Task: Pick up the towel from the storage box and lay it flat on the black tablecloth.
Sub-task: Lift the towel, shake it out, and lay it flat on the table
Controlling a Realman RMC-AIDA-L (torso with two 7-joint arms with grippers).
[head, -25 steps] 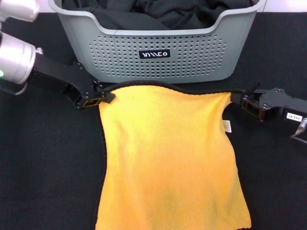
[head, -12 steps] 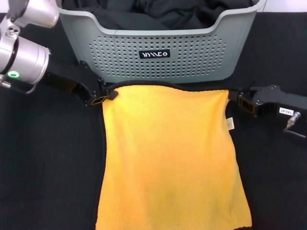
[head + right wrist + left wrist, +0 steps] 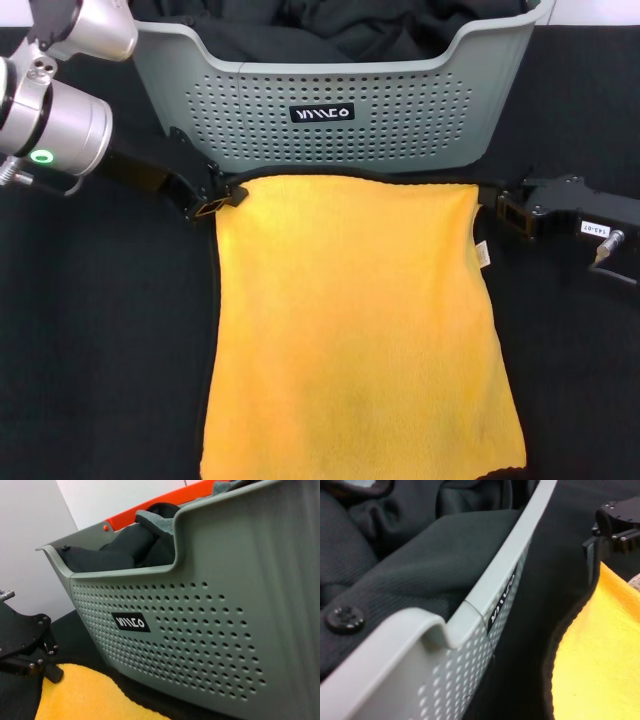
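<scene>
The yellow-orange towel [image 3: 350, 330] lies spread flat on the black tablecloth [image 3: 100, 350], its far edge close to the front wall of the grey storage box [image 3: 400, 110]. My left gripper [image 3: 228, 196] is low at the towel's far left corner and shut on it. My right gripper [image 3: 490, 203] is low at the far right corner and shut on it. The right wrist view shows the left gripper [image 3: 50, 671] touching the towel [image 3: 85, 695] below the box [image 3: 210, 630]. The left wrist view shows the right gripper [image 3: 592, 555] at the towel's edge [image 3: 600, 660].
Black garments [image 3: 330, 25] fill the box and also show in the left wrist view [image 3: 395, 570]. My left arm's silver wrist [image 3: 55, 130] hangs over the table's left side. A small white label [image 3: 482, 255] sits on the towel's right edge. An orange strip runs along the box's far rim.
Both grippers have carried the towel's far corners toward the box and lower. The far edge has straightened and the towel lies flatter.
</scene>
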